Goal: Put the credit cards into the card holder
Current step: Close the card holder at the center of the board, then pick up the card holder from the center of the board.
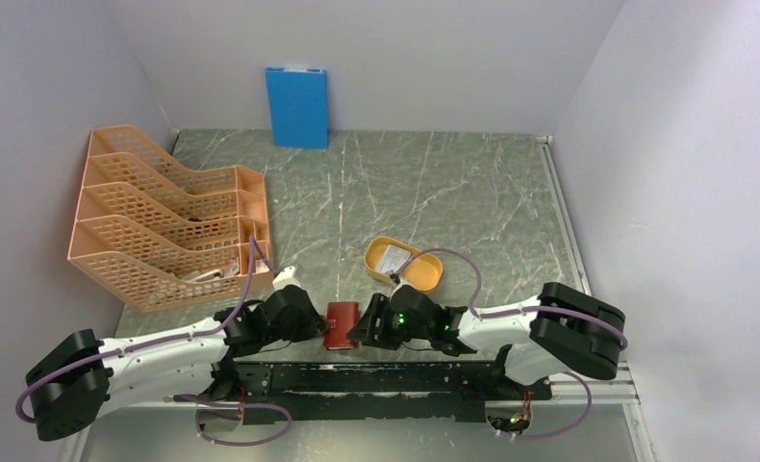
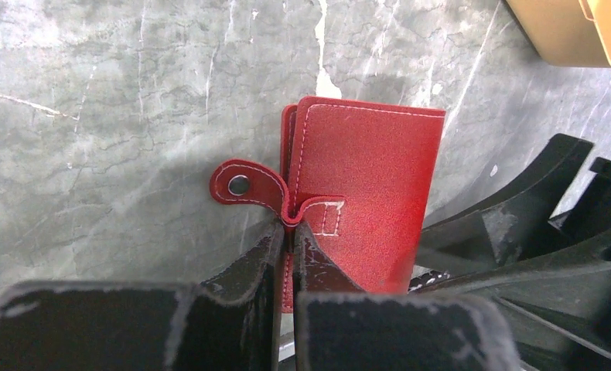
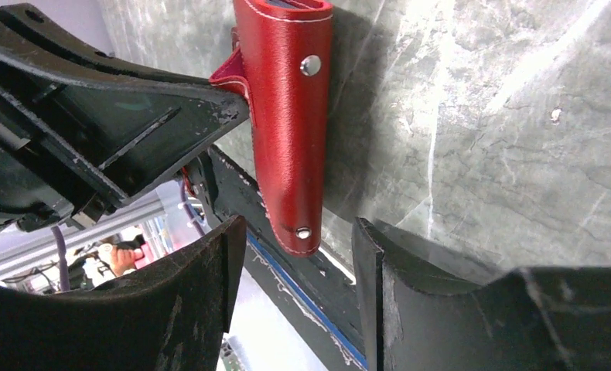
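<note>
left gripper (image 2: pixel 288 241) pinches the dark-red, white-stitched card holder (image 2: pixel 364 193) at its snap tab (image 2: pixel 244 185); right gripper (image 3: pixel 298 236) stands spread just beside it.

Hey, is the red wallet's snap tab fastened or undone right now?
Undone. The tab sticks out loose from the card holder, its snap bare, pinched in the left gripper.

Robot lab cell: blank white walls (image 1: pixel 376 48) enclosing a marbled table (image 1: pixel 453 192).
</note>
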You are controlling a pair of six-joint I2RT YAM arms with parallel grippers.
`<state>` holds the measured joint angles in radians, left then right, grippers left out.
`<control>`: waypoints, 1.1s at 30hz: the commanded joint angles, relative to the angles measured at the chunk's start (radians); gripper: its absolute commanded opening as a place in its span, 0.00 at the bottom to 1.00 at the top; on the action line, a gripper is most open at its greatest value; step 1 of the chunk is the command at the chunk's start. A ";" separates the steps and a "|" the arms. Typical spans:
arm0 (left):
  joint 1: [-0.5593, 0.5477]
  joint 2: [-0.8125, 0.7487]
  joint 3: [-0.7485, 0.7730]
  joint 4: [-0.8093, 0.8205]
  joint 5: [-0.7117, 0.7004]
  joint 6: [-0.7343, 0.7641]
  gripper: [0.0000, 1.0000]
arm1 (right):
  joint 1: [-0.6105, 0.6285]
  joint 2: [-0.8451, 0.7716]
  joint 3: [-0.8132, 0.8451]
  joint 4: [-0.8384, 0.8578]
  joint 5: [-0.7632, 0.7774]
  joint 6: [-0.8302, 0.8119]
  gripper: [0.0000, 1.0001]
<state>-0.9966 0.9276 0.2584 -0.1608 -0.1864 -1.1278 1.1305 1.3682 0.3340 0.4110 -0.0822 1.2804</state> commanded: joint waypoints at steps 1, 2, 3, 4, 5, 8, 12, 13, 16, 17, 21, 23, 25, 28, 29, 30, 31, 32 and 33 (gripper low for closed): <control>0.001 0.021 -0.059 -0.159 -0.054 0.003 0.05 | -0.002 0.060 -0.012 0.107 -0.017 0.064 0.56; 0.001 0.023 -0.061 -0.156 -0.053 0.002 0.05 | -0.002 0.072 -0.011 0.114 -0.022 0.066 0.56; 0.000 0.025 -0.063 -0.152 -0.050 0.003 0.05 | -0.002 0.084 -0.010 0.124 -0.027 0.069 0.56; 0.001 0.026 -0.064 -0.147 -0.047 0.005 0.05 | -0.002 0.095 -0.009 0.130 -0.033 0.072 0.55; 0.000 0.028 -0.066 -0.141 -0.044 0.006 0.05 | 0.000 0.105 -0.006 0.135 -0.037 0.072 0.55; 0.001 0.032 -0.065 -0.126 -0.037 0.010 0.05 | 0.000 0.140 0.002 0.153 -0.051 0.074 0.54; 0.000 0.039 -0.059 -0.116 -0.033 0.015 0.05 | 0.001 0.189 0.019 0.182 -0.068 0.077 0.53; 0.001 0.041 -0.059 -0.114 -0.032 0.016 0.05 | 0.001 0.199 0.022 0.188 -0.072 0.078 0.52; 0.000 0.048 -0.058 -0.107 -0.028 0.017 0.05 | 0.001 0.230 0.029 0.212 -0.082 0.082 0.50; 0.001 0.050 -0.057 -0.105 -0.027 0.017 0.05 | 0.001 0.240 0.030 0.221 -0.087 0.083 0.48; 0.001 0.052 -0.057 -0.106 -0.025 0.014 0.05 | 0.003 0.266 0.034 0.252 -0.102 0.090 0.46; 0.000 0.048 -0.059 -0.108 -0.025 0.013 0.05 | 0.004 0.272 0.034 0.258 -0.104 0.091 0.44; 0.000 0.042 -0.063 -0.106 -0.024 0.013 0.05 | 0.005 0.279 0.033 0.265 -0.105 0.094 0.40; 0.001 0.034 -0.068 -0.107 -0.021 0.010 0.05 | 0.005 0.287 0.027 0.291 -0.101 0.101 0.35; 0.001 0.032 -0.071 -0.108 -0.021 0.008 0.05 | 0.006 0.292 0.026 0.301 -0.100 0.102 0.34; 0.000 0.029 -0.072 -0.110 -0.019 0.008 0.05 | 0.005 0.296 0.026 0.310 -0.100 0.102 0.33; 0.001 0.025 -0.073 -0.113 -0.019 0.008 0.05 | 0.005 0.299 0.026 0.317 -0.100 0.102 0.33; 0.001 0.022 -0.073 -0.116 -0.020 0.008 0.05 | 0.006 0.302 0.027 0.322 -0.100 0.099 0.34; 0.000 0.018 -0.073 -0.118 -0.019 0.008 0.05 | 0.005 0.303 0.029 0.328 -0.100 0.097 0.35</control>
<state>-0.9966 0.9287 0.2436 -0.1364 -0.1875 -1.1412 1.1316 1.6505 0.3611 0.7094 -0.1925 1.3834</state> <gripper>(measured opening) 0.096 0.338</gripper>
